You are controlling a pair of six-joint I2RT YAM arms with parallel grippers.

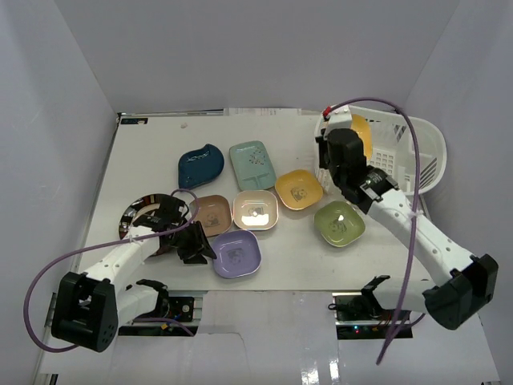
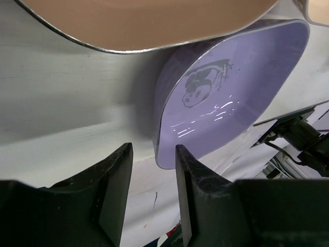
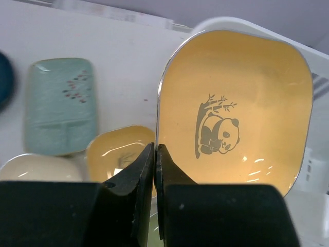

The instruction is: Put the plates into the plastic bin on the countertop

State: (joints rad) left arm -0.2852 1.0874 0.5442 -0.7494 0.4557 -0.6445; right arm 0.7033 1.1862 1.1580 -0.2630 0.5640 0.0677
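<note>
Several plates lie on the countertop (image 1: 152, 152): dark teal leaf (image 1: 200, 166), pale green rectangle (image 1: 252, 164), yellow (image 1: 299, 189), green (image 1: 339, 223), cream (image 1: 255, 210), pink-tan (image 1: 212, 213), lavender (image 1: 236, 253) and a round dark-rimmed one (image 1: 143, 210). My right gripper (image 3: 155, 150) is shut on the rim of a yellow panda plate (image 3: 236, 103), held on edge at the left side of the plastic bin (image 1: 417, 152). My left gripper (image 2: 153, 154) is open and low at the lavender plate's (image 2: 231, 77) near corner, with the rim just beyond its fingertips.
The pink-tan plate (image 2: 149, 20) looms over the left gripper's view. White walls enclose the countertop on the left, back and right. The bin stands at the far right corner. A purple cable (image 1: 413, 200) loops over the right arm.
</note>
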